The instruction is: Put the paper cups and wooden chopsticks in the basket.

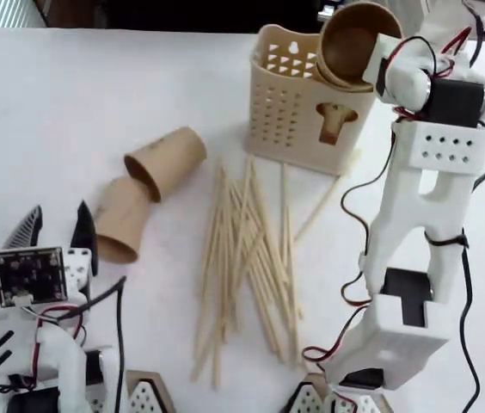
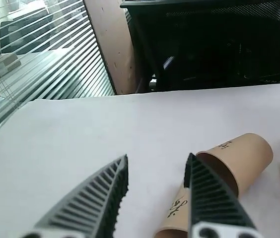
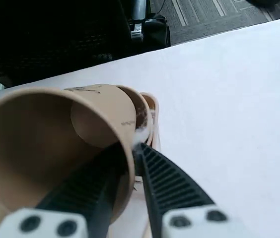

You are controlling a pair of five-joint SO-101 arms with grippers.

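Table [image 1: 70, 103]: white, all the items sit on it.
Basket [image 1: 298, 112]: upright at the far side, perforated walls.
Right pincer [image 3: 132, 148]: clamped on the wall of the held cup [image 1: 350, 39] at its rim, one finger inside and one outside. The mouth faces up over the basket's top corner (can't tell if it touches the rim).
Left pincer [image 1: 59, 215]: wide apart, holding nothing, just beside the near lying cup [image 1: 122, 219]. That one touches the far lying cup [image 1: 167, 159]. Both are on their sides.
My read on the cups: light and thin-walled. They'll crush if squeezed across the body and roll if nudged, so I'd pinch the rim wall.
Chopsticks [image 1: 247, 249]: loose crossed pile between my arms, in front of the basket. Probably light, stiff and slick, so I'd take a few at mid-length.
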